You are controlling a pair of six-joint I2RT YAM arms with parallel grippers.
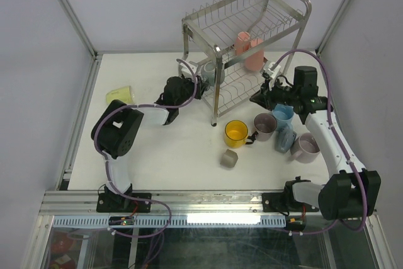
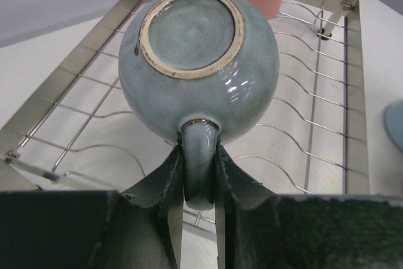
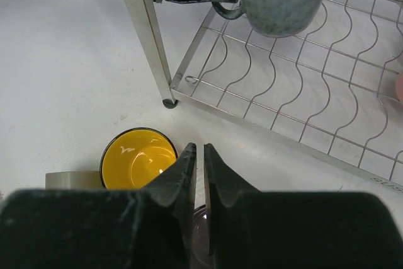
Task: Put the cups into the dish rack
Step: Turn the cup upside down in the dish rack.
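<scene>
- Handle of the grey-blue mug point(image 2: 198, 67) is sitting pinched in the left claw point(image 2: 200, 181), the mug hanging straight ahead, mouth toward the dish rack point(image 2: 354, 92) lower wires.
- Right claw point(image 3: 199, 155), closed on nothing, is hovering over the yellow mug point(image 3: 135, 155).

We are wearing white shells and black joints on our left arm point(image 1: 118, 131) and right arm point(image 1: 334, 146). Purple cables point(image 1: 303, 51) are looping beside the rack point(image 1: 218, 86), and our dark fingers point(image 2: 151, 187) are showing rough edges.
</scene>
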